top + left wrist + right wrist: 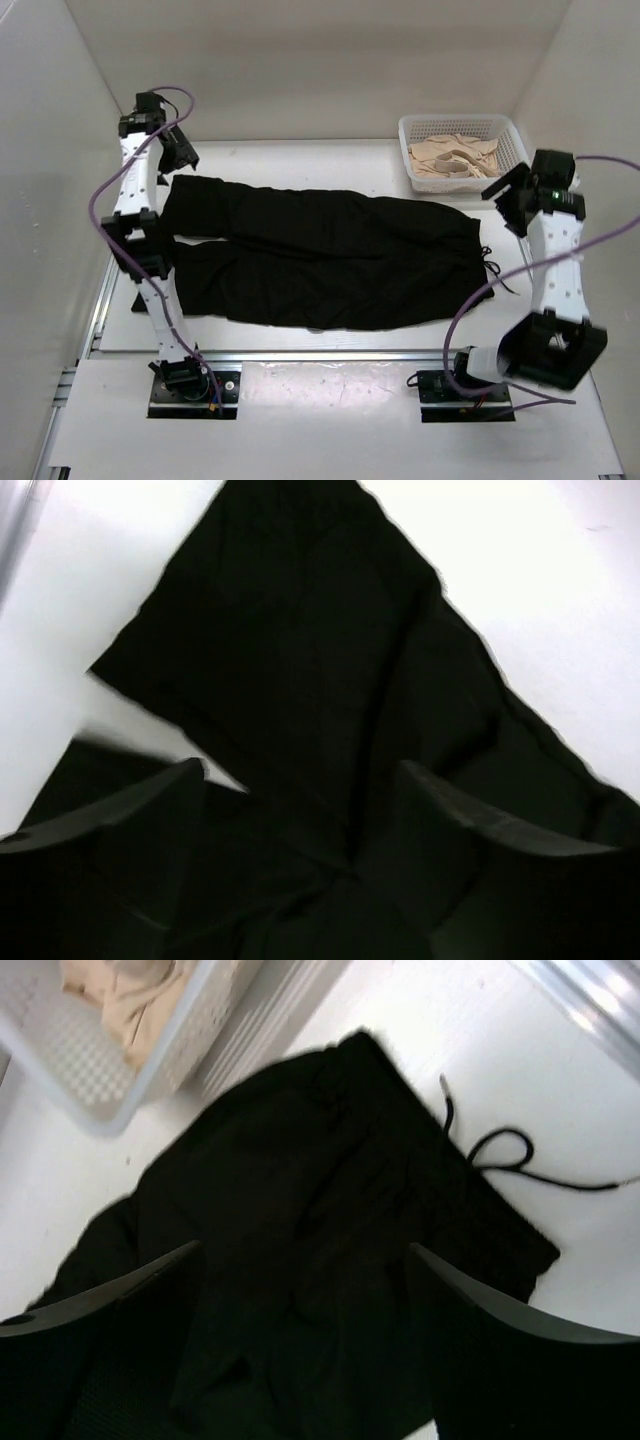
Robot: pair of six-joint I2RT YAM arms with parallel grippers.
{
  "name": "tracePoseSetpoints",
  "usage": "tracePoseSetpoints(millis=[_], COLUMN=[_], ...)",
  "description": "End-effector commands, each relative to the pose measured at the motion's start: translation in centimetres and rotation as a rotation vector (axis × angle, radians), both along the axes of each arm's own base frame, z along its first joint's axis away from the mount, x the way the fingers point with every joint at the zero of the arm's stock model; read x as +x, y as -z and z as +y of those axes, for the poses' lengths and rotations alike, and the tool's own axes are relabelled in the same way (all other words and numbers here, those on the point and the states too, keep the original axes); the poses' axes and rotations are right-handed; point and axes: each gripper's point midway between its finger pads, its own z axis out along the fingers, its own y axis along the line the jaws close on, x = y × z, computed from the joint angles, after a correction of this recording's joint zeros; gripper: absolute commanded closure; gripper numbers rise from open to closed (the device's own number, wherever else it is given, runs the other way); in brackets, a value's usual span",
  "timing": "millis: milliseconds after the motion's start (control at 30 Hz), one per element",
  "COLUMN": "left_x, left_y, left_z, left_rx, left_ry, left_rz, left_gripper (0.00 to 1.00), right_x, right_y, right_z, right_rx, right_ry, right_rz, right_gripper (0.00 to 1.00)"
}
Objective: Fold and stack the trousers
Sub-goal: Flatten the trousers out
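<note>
The black trousers (pixel 320 255) lie spread flat across the table, with both legs pointing left and the waistband at the right. My left gripper (pixel 182 158) hovers over the far leg's end at the upper left. In the left wrist view it (pixel 300 785) is open, with dark cloth (pixel 300 670) below and nothing between its fingers (pixel 150 805). My right gripper (pixel 503 193) hangs just past the waistband's far corner. In the right wrist view it (pixel 300 1265) is open above the waist (pixel 300 1200), and a black drawstring (pixel 505 1152) trails onto the table.
A white mesh basket (pixel 404 128) holding beige garments (pixel 455 160) stands at the back right, close behind the right gripper. It also shows in the right wrist view as the basket (pixel 120 1095). A metal rail (pixel 300 355) runs along the near edge, and white walls enclose the table.
</note>
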Motion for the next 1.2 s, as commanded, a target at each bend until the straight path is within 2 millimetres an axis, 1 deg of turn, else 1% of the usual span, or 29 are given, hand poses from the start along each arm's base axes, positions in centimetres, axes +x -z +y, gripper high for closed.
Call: tracePoseSetpoints(millis=[0, 33, 67, 100, 133, 167, 200, 233, 267, 333, 367, 433, 467, 533, 600, 633, 733, 767, 800, 833, 867, 900, 967, 1000, 1033, 1067, 1100, 1133, 1167], left_x=[-3.7, -5.8, -7.1, -7.8, -10.0, -11.9, -13.2, -14.1, -16.8, -18.9, -20.6, -21.9, -22.8, -23.5, -23.2, -22.9, -21.4, -21.2, -20.7, -20.5, -20.0, -19.6, -19.1, -18.5, -18.3, -17.9, -17.5, -16.5, -15.9], left_y=[-11.3, -10.9, -10.3, -10.1, -6.9, -8.0, -7.2, -6.4, -4.1, -1.9, 0.3, 2.2, 3.7, 5.3, 6.4, 6.8, 8.6, 9.1, 10.2, 10.7, 11.2, 12.0, 12.7, 12.8, 13.6, 13.7, 13.9, 14.1, 14.1], left_z=[-0.3, -0.6, -1.0, -1.1, -1.4, -1.7, -2.2, -2.2, -2.4, -3.1, -3.8, -5.1, -5.9, -6.8, -6.9, -6.9, -6.2, -6.2, -6.1, -5.9, -5.8, -5.2, -4.4, -3.9, -4.0, -3.9, -3.9, -3.7, -3.6], left_rx=[0.038, 0.034, 0.027, 0.028, 0.015, 0.015, -0.003, -0.015, -0.038, -0.080, -0.134, -0.197, -0.243, -0.262, -0.255, -0.256, -0.241, -0.244, -0.248, -0.241, -0.242, -0.214, -0.196, -0.197, -0.210, -0.210, -0.211, -0.210, -0.210], left_ry=[0.016, 0.016, 0.030, 0.030, 0.030, 0.021, 0.032, 0.028, 0.011, 0.009, -0.013, -0.016, -0.028, -0.040, -0.046, -0.047, -0.080, -0.083, -0.087, -0.092, -0.093, -0.106, -0.126, -0.139, -0.138, -0.138, -0.138, -0.138, -0.137], left_rz=[-0.233, -0.204, -0.180, -0.190, -0.106, -0.143, -0.132, -0.136, -0.079, -0.035, 0.008, 0.047, 0.077, 0.108, 0.131, 0.139, 0.182, 0.203, 0.244, 0.261, 0.267, 0.294, 0.313, 0.309, 0.333, 0.335, 0.337, 0.332, 0.329], left_gripper=[0.17, 0.23, 0.28, 0.40, 0.43, 0.43, 0.43, 0.40, 0.34, 0.24, 0.17, 0.17, 0.17, 0.17, 0.17, 0.17, 0.19, 0.19, 0.20, 0.20, 0.20, 0.20, 0.21, 0.22, 0.22, 0.24, 0.24, 0.24, 0.24], right_x=[-3.3, -5.1, -6.2, -7.7, -9.4, -10.4, -11.5, -13.5, -14.2, -15.9, -17.4, -18.5, -19.4, -19.7, -19.1, -18.2, -16.4, -16.3, -15.4, -15.0, -15.0, -14.5, -14.1, -13.8, -13.7, -13.2, -13.0, -13.1, -12.7], right_y=[0.6, 2.1, 2.9, 3.1, 5.2, 6.0, 6.7, 8.1, 8.8, 9.9, 11.7, 12.8, 13.9, 15.2, 15.5, 15.6, 15.9, 16.7, 16.4, 16.6, 17.4, 17.4, 18.1, 18.1, 18.5, 18.4, 18.3, 18.6, 18.3], right_z=[2.7, 3.3, 3.8, 4.3, 4.8, 5.1, 5.4, 6.1, 6.5, 7.6, 8.3, 9.3, 10.2, 10.8, 10.9, 10.5, 9.0, 8.7, 8.5, 8.2, 8.0, 7.6, 6.8, 6.5, 6.5, 6.2, 6.2, 6.6, 6.8], right_rx=[0.052, 0.066, 0.080, 0.080, 0.105, 0.112, 0.118, 0.140, 0.156, 0.203, 0.245, 0.310, 0.368, 0.420, 0.433, 0.422, 0.366, 0.366, 0.362, 0.353, 0.357, 0.348, 0.307, 0.298, 0.300, 0.290, 0.290, 0.298, 0.294], right_ry=[-0.104, -0.121, -0.126, -0.141, -0.145, -0.145, -0.144, -0.149, -0.159, -0.175, -0.163, -0.142, -0.141, -0.108, -0.106, -0.081, -0.054, -0.027, -0.028, -0.021, 0.001, 0.021, 0.047, 0.061, 0.062, 0.066, 0.066, 0.041, 0.031], right_rz=[-0.001, 0.022, 0.043, 0.047, 0.100, 0.123, 0.142, 0.177, 0.182, 0.199, 0.254, 0.283, 0.317, 0.340, 0.330, 0.306, 0.291, 0.329, 0.316, 0.322, 0.359, 0.356, 0.367, 0.358, 0.370, 0.359, 0.359, 0.379, 0.369], right_gripper=[0.17, 0.20, 0.23, 0.26, 0.31, 0.34, 0.36, 0.39, 0.40, 0.40, 0.37, 0.30, 0.23, 0.21, 0.21, 0.21, 0.27, 0.30, 0.34, 0.34, 0.37, 0.39, 0.42, 0.51, 0.57, 0.67, 0.78, 0.93, 0.98])
